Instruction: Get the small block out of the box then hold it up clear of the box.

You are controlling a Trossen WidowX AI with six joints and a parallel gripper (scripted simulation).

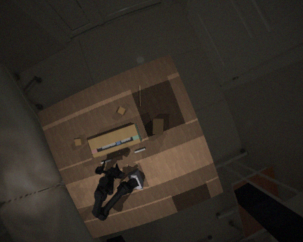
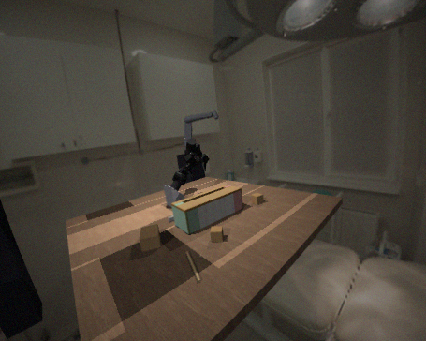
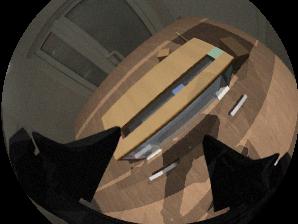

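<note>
- Wooden table (image 1: pixel 176 159) carries the clear-fronted box (image 1: pixel 114 140); no writing is legible anywhere.
- Gripper (image 3: pixel 160 156) hangs wide open beside the box, holding nothing.
- Block's place on the shelf cannot be told.

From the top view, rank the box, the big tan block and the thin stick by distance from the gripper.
1. Box: just ahead of the open gripper.
2. Big tan block: past the box's teal end.
3. Thin stick: farthest, near the far edge.
</note>
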